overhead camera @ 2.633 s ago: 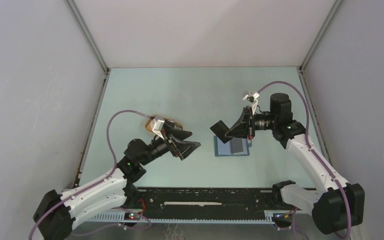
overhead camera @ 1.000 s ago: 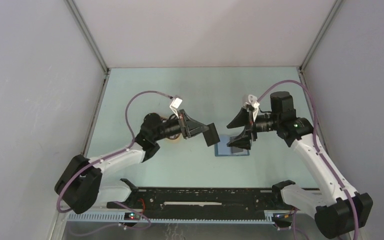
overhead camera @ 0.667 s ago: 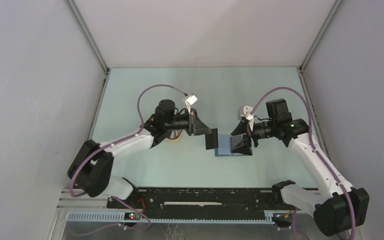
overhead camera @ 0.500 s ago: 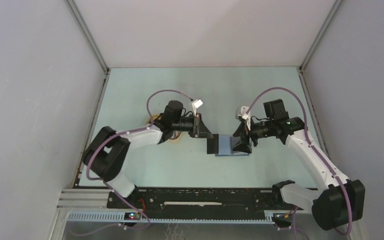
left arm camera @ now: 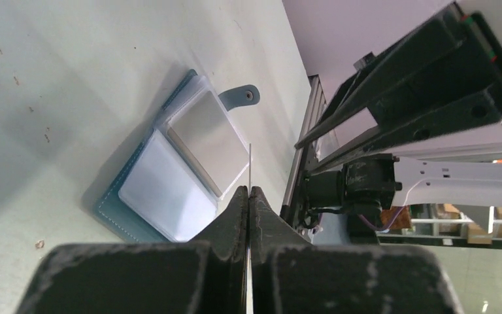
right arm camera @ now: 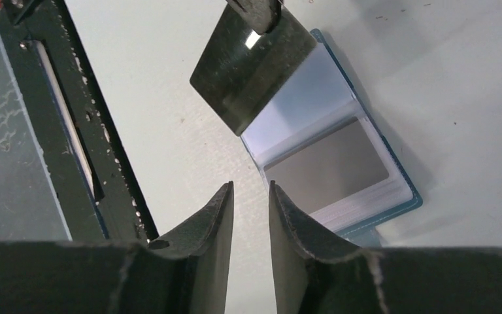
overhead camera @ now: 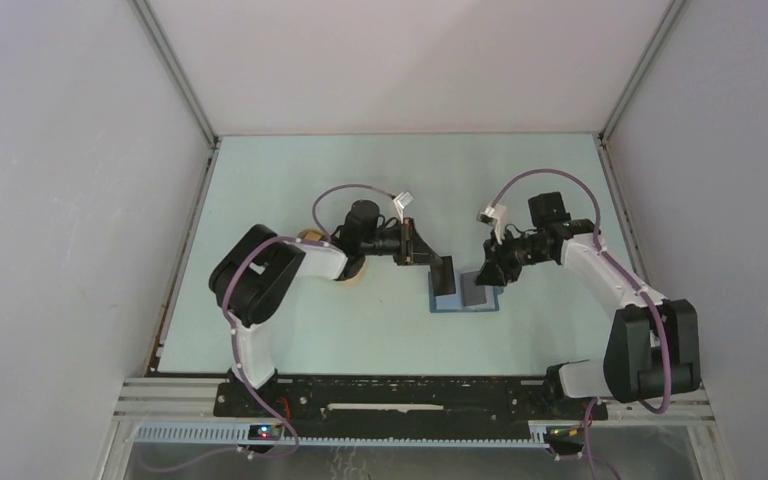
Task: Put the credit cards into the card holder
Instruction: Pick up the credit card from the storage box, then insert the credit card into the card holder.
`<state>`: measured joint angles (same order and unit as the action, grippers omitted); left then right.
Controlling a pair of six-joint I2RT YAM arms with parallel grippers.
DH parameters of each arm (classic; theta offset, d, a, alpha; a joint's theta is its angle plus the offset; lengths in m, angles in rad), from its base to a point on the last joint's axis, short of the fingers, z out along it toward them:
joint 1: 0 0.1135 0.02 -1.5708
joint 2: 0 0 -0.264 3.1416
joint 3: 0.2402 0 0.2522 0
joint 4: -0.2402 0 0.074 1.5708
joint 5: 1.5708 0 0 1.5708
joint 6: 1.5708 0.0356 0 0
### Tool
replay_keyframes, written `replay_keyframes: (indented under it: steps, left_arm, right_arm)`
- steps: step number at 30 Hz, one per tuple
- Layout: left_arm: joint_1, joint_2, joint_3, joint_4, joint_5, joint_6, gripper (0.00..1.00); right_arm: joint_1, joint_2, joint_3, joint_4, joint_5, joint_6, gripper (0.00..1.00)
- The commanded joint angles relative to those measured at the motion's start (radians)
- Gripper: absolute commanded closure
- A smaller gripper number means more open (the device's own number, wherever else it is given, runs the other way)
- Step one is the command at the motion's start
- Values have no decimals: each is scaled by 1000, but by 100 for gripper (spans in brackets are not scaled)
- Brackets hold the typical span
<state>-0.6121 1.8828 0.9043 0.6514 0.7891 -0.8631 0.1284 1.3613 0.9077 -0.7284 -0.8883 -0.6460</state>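
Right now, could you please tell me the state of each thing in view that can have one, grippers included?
Teal fold-over card holder: open flat on the table, one clear sleeve empty.
Grey plastic card: seated in the holder's other sleeve.
Dark plastic card: held off the table, above the holder's edge.
Left gripper: shut on that dark card.
Right gripper: jaws slightly apart, empty.

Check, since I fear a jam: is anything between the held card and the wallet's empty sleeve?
Nothing visible. The left gripper holds the card at the edge of the wallet, by its empty sleeve; the right gripper hangs aside, not between them.
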Motion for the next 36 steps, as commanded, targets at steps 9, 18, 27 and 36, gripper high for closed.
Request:
replay_keyframes:
  steps: [9,18,27,36]
  left_arm:
    - [-21,112,72,163,-62,-81,100]
    - [-31,146,8,309,-130,-131,100]
    - [-41,140,-40,318,-199,-103,100]
    - [-63,141,-55,261,-253,-76,100]
  right_arm:
    - [104,156,107,-33,209,11,87]
    - [112,229,129,-60,233,6,93]
    - [110,264,129,-60,269,17,93]
    - [106,293,129,-59,320,31,94]
